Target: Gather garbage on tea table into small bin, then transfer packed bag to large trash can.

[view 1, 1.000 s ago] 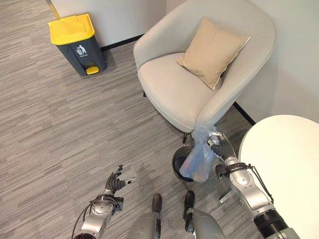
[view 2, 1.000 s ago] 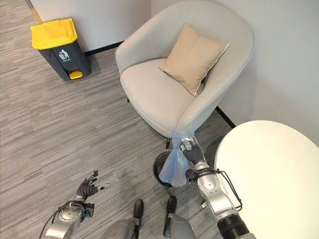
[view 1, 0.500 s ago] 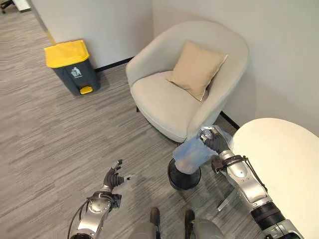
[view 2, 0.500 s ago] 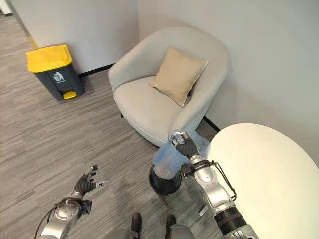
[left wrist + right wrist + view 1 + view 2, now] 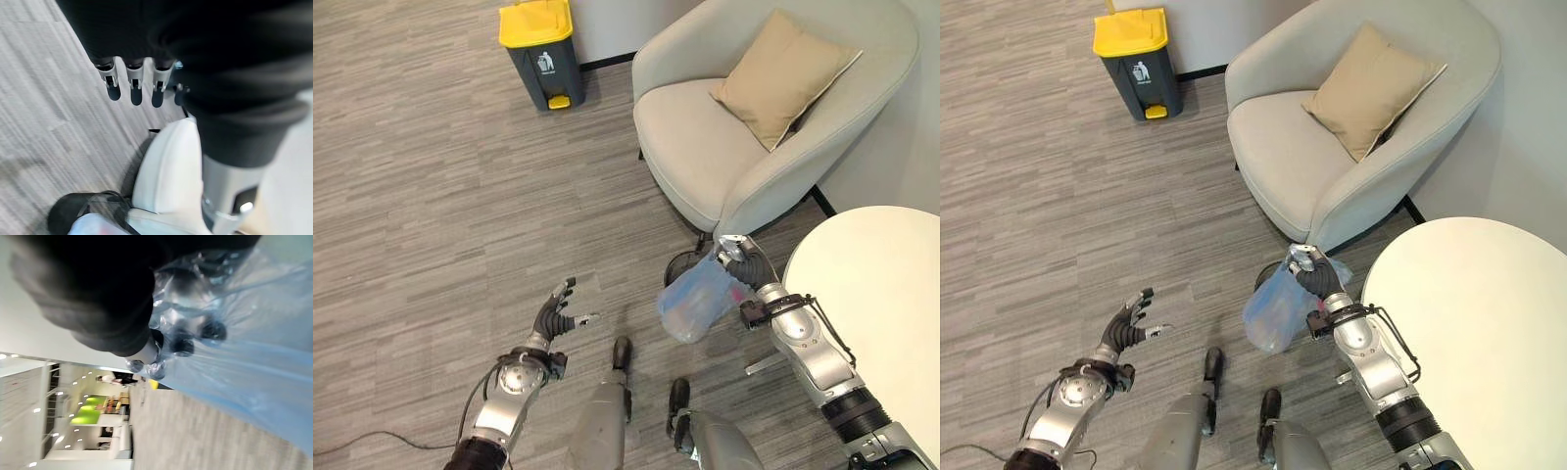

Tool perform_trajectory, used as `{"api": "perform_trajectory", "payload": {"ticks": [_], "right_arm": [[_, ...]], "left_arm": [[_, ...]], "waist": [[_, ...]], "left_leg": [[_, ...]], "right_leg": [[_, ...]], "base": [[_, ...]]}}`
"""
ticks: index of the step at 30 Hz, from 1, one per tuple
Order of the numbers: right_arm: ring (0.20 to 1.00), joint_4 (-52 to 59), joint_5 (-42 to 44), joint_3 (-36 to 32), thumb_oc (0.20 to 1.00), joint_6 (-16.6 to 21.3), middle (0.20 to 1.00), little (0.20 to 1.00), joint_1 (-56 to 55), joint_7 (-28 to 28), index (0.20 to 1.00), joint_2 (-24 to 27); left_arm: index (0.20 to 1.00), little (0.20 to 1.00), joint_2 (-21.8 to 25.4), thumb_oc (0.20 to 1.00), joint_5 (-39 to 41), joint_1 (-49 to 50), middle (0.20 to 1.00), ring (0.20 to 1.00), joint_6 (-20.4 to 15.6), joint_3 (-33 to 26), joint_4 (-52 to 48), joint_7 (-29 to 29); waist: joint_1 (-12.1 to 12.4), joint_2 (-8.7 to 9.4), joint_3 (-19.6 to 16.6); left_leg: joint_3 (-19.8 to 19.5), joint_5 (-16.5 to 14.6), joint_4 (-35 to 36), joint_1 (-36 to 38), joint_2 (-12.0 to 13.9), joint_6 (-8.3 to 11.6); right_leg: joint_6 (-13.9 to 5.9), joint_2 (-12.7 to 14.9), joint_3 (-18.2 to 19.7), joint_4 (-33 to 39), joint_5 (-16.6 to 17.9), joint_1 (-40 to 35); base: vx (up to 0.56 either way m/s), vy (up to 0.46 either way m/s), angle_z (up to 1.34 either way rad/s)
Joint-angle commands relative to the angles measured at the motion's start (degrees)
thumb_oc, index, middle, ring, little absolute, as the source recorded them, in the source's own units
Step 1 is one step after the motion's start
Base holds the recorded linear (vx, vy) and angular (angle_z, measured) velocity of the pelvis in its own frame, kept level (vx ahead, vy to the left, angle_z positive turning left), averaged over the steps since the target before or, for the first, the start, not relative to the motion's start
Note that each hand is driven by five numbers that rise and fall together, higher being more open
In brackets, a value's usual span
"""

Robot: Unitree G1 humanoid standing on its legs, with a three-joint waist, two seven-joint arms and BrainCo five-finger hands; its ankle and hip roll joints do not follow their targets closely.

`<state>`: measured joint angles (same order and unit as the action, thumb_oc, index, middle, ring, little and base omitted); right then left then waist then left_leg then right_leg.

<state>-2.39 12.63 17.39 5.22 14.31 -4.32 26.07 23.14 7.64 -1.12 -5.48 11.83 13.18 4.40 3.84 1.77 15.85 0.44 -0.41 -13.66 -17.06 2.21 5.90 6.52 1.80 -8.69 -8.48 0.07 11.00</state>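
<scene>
Blue bag [image 5: 696, 305] hangs from right hand [image 5: 744, 269], above small bin [image 5: 683, 267]

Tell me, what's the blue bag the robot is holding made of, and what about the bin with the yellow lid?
The blue bag looks like thin, see-through plastic film: it crinkles, shines and bunches up where the right hand grips it. The bin looks like hard, smooth moulded plastic, with a dark grey body, a yellow lid and a yellow pedal.
</scene>
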Motion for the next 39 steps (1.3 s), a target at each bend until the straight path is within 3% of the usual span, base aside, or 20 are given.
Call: {"api": "perform_trajectory", "payload": {"ticks": [1,3,6,14,20,26,39], "right_arm": [[0.2,4.6,3.9,-0.5,0.2,5.2,0.2,0.2,3.9,2.0,0.2,-1.6],[0.2,6.0,4.8,0.1,0.2,5.4,0.2,0.2,3.6,3.0,0.2,-1.6],[0.2,6.3,5.3,0.7,0.2,5.3,0.2,0.2,4.3,3.2,0.2,-1.9],[0.2,9.9,7.3,5.0,0.2,5.1,0.2,0.2,8.1,5.0,0.2,-5.0],[0.2,9.2,7.1,8.2,0.2,4.8,0.2,0.2,10.6,4.8,0.2,-8.1],[0.2,9.1,8.7,11.0,0.2,5.6,0.2,0.2,14.6,3.1,0.2,-11.5],[0.2,8.5,12.9,15.1,0.2,5.5,0.2,0.2,20.5,2.5,0.2,-17.1]], "left_arm": [[1.0,1.0,3.0,1.0,-4.6,-3.0,1.0,1.0,-3.8,3.1,-4.7,-0.5],[1.0,1.0,2.9,1.0,-5.8,-3.6,1.0,1.0,-4.2,4.6,-5.3,-1.0],[1.0,1.0,2.7,1.0,-5.5,-4.8,1.0,1.0,-4.3,5.8,-5.0,-1.3],[1.0,1.0,0.3,1.0,-2.3,-10.5,1.0,1.0,-4.2,13.0,-6.6,-3.9],[1.0,1.0,-1.4,1.0,-6.1,-13.9,1.0,1.0,-3.5,14.7,-4.8,-0.6],[1.0,1.0,-1.7,1.0,-14.7,-14.4,1.0,1.0,-2.2,13.9,-1.9,5.7],[1.0,1.0,-3.8,1.0,-13.0,-12.3,1.0,1.0,-1.0,18.2,1.5,3.3]], "waist": [[-1.9,2.81,-3.4],[-2.5,2.07,-4.5],[-2.7,2.17,-4.9],[-3.7,3.38,-7.9],[-3.9,3.56,-9.2],[-2.4,4.32,-10.0],[-0.5,5.69,-10.7]], "left_leg": [[1.8,-1.9,1.1,2.4,-1.4,-2.74],[2.2,-1.4,6.1,5.4,-0.9,-2.74],[1.6,-1.3,7.4,5.8,-1.4,-2.83],[4.0,-1.5,12.3,11.2,-2.0,-3.89],[4.6,-1.3,15.2,14.2,-2.2,-4.51],[4.5,-1.3,16.0,15.7,-2.5,-4.75],[4.5,-1.4,16.4,16.6,-2.4,-4.99]], "right_leg": [[-9.56,0.8,-0.2,7.3,-4.7,-6.3],[-9.87,0.7,-1.3,7.2,-4.6,-6.6],[-10.08,1.1,-1.4,6.9,-4.4,-6.4],[-11.34,1.8,0.4,6.2,-4.2,-7.9],[-11.8,1.8,1.4,6.2,-4.1,-8.6],[-11.94,2.0,1.3,6.8,-3.9,-9.9],[-12.22,2.1,0.9,7.3,-3.4,-10.7]], "base": [[0.02,0.076,0.39],[0.07,0.126,0.49],[0.03,0.094,0.08],[0.05,0.075,-0.04],[0.04,0.04,-0.07],[0.04,0.015,-0.03],[0.0,0.0,0.02]]}}
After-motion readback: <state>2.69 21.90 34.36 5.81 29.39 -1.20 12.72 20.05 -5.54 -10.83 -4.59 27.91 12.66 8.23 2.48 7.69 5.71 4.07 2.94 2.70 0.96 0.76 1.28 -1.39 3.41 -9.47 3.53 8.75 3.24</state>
